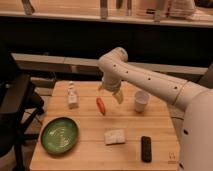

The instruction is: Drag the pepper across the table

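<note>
We see the tool open and empty, hanging left of the white cup; the pepper lies further left on the desk; a descent off-centre could roll it aside

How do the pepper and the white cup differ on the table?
The pepper is red-orange and slender; the white cup is white and broader. The pepper lies flat; the cup stands upright. The gripper, jaws open, hovers close to the pepper, not the cup. Both rest on the table.
</note>
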{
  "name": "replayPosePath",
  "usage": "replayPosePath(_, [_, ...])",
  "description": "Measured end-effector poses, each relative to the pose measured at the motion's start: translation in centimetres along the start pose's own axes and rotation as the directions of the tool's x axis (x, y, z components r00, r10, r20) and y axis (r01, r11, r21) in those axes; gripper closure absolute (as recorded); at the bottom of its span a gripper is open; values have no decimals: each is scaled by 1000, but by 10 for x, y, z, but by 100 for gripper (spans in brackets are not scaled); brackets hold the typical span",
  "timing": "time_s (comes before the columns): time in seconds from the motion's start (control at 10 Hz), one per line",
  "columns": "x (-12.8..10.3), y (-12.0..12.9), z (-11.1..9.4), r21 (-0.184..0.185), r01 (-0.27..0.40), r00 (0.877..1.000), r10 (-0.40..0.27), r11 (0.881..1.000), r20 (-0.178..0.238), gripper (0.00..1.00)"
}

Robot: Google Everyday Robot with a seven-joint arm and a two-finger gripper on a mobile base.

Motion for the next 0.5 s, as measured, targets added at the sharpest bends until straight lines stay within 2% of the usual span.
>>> replayPosePath(0.5, [-8, -12, 23, -1, 72, 997, -72, 997, 13, 20])
